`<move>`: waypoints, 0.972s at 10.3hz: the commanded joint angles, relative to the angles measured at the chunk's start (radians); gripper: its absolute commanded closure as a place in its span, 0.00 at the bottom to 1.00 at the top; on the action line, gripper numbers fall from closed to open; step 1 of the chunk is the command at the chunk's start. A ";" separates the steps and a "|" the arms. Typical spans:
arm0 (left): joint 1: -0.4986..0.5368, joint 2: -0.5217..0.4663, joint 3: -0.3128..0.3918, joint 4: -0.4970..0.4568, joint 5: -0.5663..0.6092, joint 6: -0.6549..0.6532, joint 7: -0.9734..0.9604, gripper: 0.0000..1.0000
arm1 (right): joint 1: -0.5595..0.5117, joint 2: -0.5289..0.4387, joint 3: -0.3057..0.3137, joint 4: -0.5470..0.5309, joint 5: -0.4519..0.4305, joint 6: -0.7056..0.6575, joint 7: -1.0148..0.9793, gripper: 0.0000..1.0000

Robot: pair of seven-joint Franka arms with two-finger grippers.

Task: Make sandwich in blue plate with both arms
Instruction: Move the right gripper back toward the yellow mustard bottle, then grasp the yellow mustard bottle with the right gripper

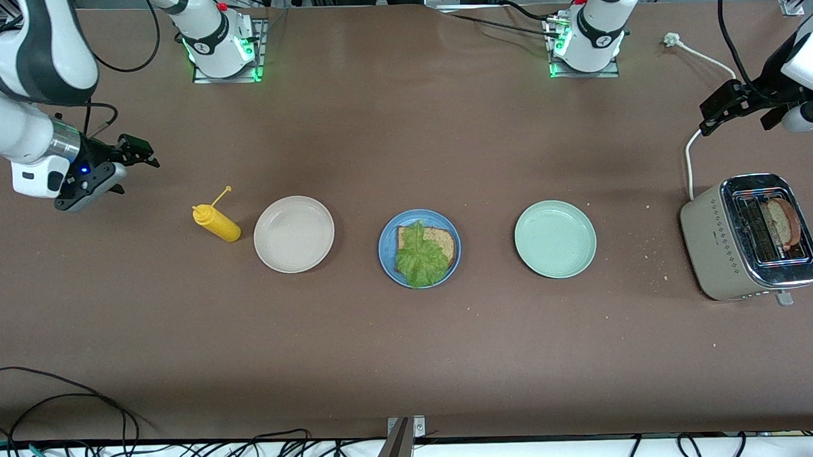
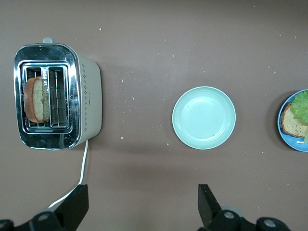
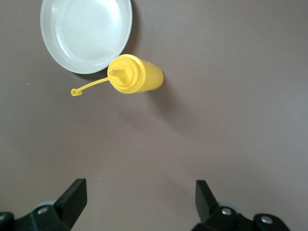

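Worktop (image 1: 411, 363): brown matte surface carrying three plates in a row, a bottle and a toaster.
Blue plate (image 1: 388, 256): round, shallow, medium blue, at the middle of the row, between the beige plate and the pale green plate.
Sandwich so far: one square brown wholegrain bread slice (image 1: 441, 241) lying flat on the blue plate, with a ruffled green lettuce leaf (image 1: 420, 258) on top of it; no second slice on it.
Beige plate (image 1: 294, 234): round, toward the right arm's end of the worktop.
Pale green plate (image 1: 555, 239): round, toward the left arm's end.
Yellow squeeze bottle (image 1: 217, 223): just beside the beige plate, cap hanging off on its tether.
Toaster (image 1: 718, 244): beige with a chrome top, at the left arm's end; a second bread slice (image 2: 34, 98) stands in one slot.
Left gripper (image 2: 143, 204): in the air over the bare worktop near the toaster, jaws wide apart, holding nothing.
Right gripper (image 3: 140, 199): in the air over the bare worktop near the yellow bottle, jaws wide apart, holding nothing.
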 commanded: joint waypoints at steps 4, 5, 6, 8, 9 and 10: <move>0.000 0.015 -0.008 0.019 -0.012 -0.019 0.009 0.00 | -0.096 0.264 -0.059 0.002 0.515 0.005 -0.772 0.00; 0.000 0.015 -0.008 0.019 -0.012 -0.019 0.009 0.00 | -0.114 0.324 -0.059 0.007 0.609 0.004 -0.906 0.00; 0.001 0.015 -0.008 0.021 -0.014 -0.019 0.009 0.00 | -0.134 0.377 -0.056 0.021 0.704 -0.003 -1.018 0.00; 0.000 0.023 -0.008 0.018 -0.015 -0.019 0.007 0.00 | -0.147 0.482 -0.055 0.068 0.856 -0.122 -1.180 0.00; 0.000 0.026 -0.010 0.019 -0.015 -0.033 0.007 0.00 | -0.157 0.535 -0.053 0.097 0.904 -0.177 -1.247 0.00; 0.000 0.024 -0.010 0.024 -0.015 -0.042 0.007 0.00 | -0.165 0.591 -0.052 0.125 0.975 -0.231 -1.340 0.00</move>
